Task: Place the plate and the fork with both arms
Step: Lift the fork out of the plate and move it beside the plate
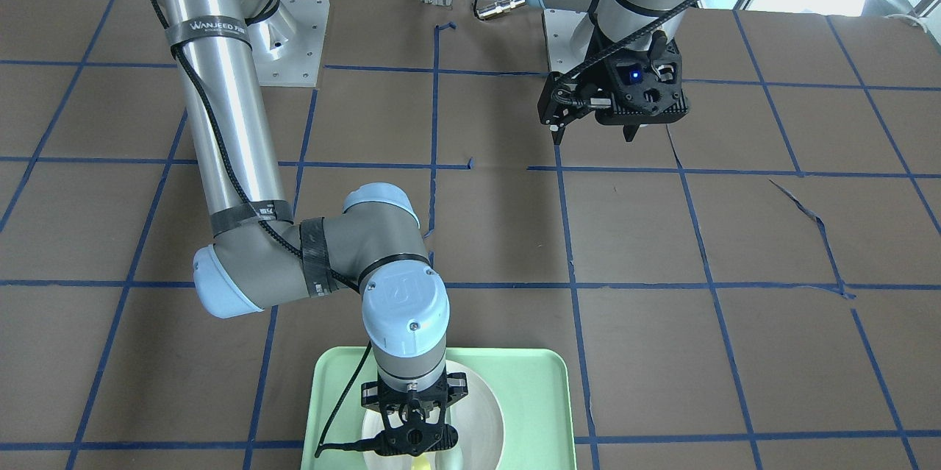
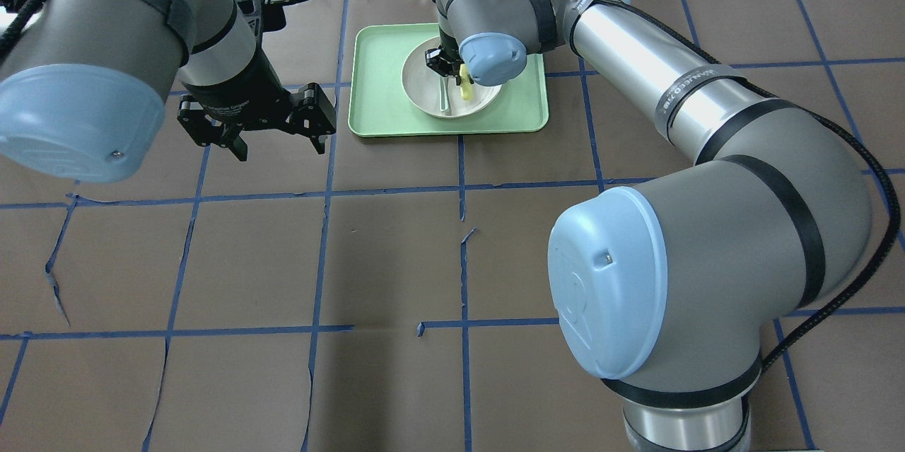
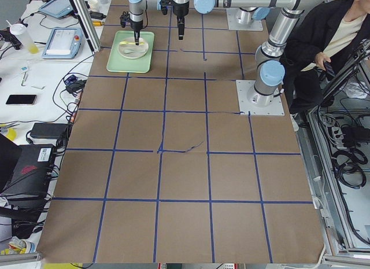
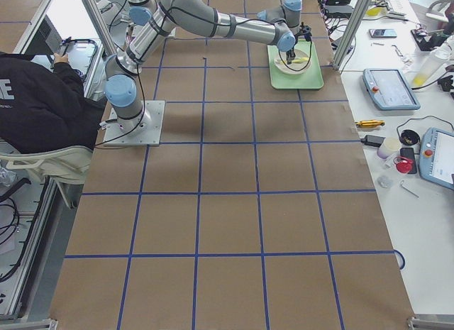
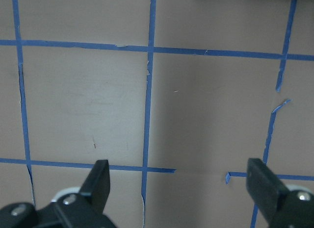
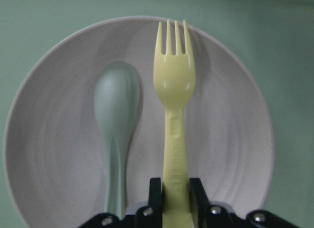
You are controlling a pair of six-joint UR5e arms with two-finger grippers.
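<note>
Brown gridded table, green tray at far edge: fork pick-up step.
Right hand pinched on fork handle, fork in plate beside spoon. Left hand wide, empty. Next, probably: lift straight, avoid spoon.
</note>
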